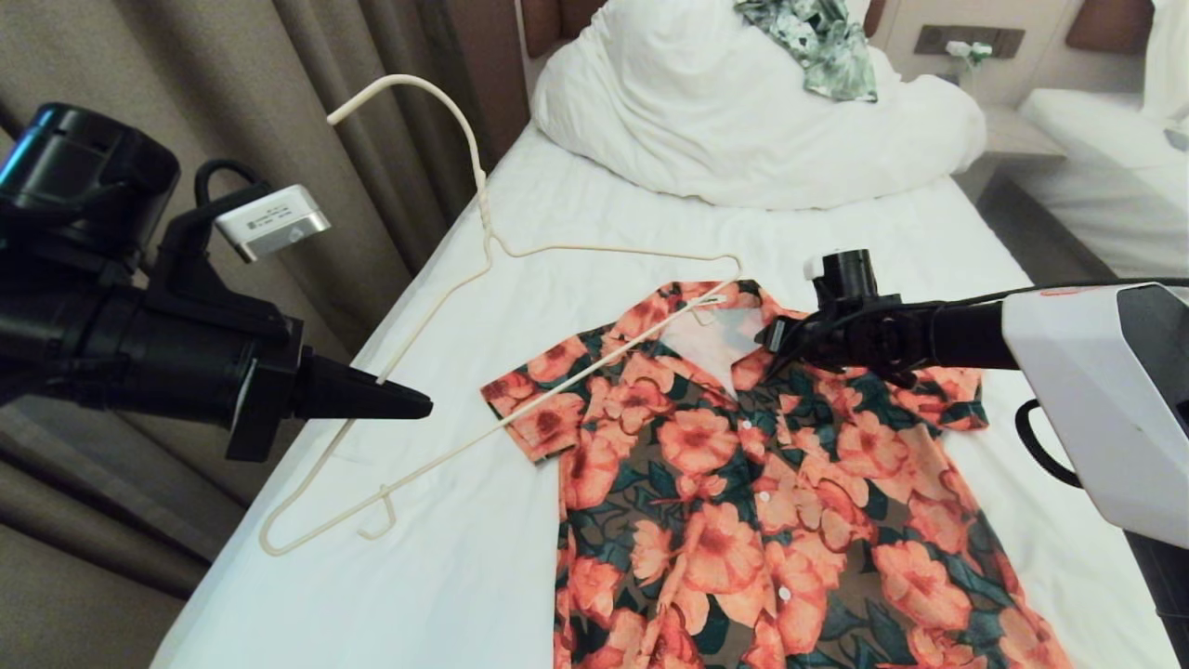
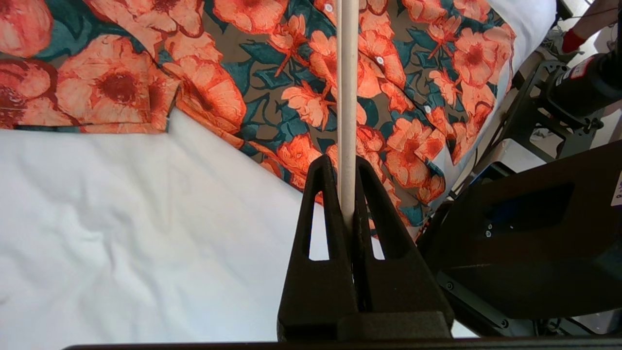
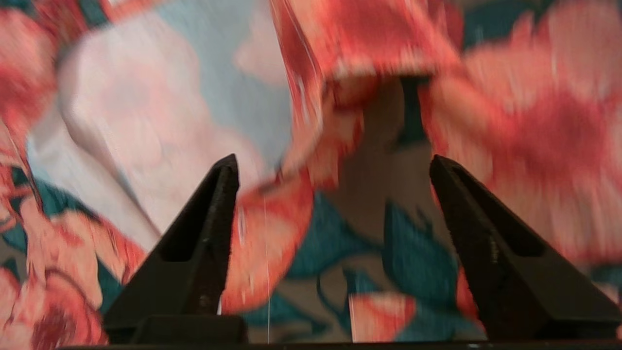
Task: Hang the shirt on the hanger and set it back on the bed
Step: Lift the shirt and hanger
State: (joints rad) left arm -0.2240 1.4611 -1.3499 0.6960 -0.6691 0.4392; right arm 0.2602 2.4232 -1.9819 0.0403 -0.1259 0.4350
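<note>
- The bed (image 1: 483, 595) filled most of the head view, its white sheet smooth under everything and a bunched white duvet (image 1: 743, 121) heaped at the far end.
- A smaller green-and-white leafy garment (image 1: 817, 42) lay on top of that duvet, well apart from the work.
- The shirt (image 1: 743, 502) lay flat on the sheet, front up, collar toward the duvet — orange-pink flowers on dark green and brown, white buttons down the middle.
- The hanger (image 1: 446, 297), thin cream-white wire, stood tilted over the sheet beside the shirt: hook high toward the curtain, one end reaching in at the collar, its long bar crossing the near sleeve.
- The left gripper (image 2: 348, 194) came in from the curtain side, its jaws clenched on the hanger's wire.
- The right gripper (image 3: 335, 194) hovered low at the shirt's collar, just beside the hanger's end — jaws released and spread wide, with only cloth seen between them, nothing grasped.
</note>
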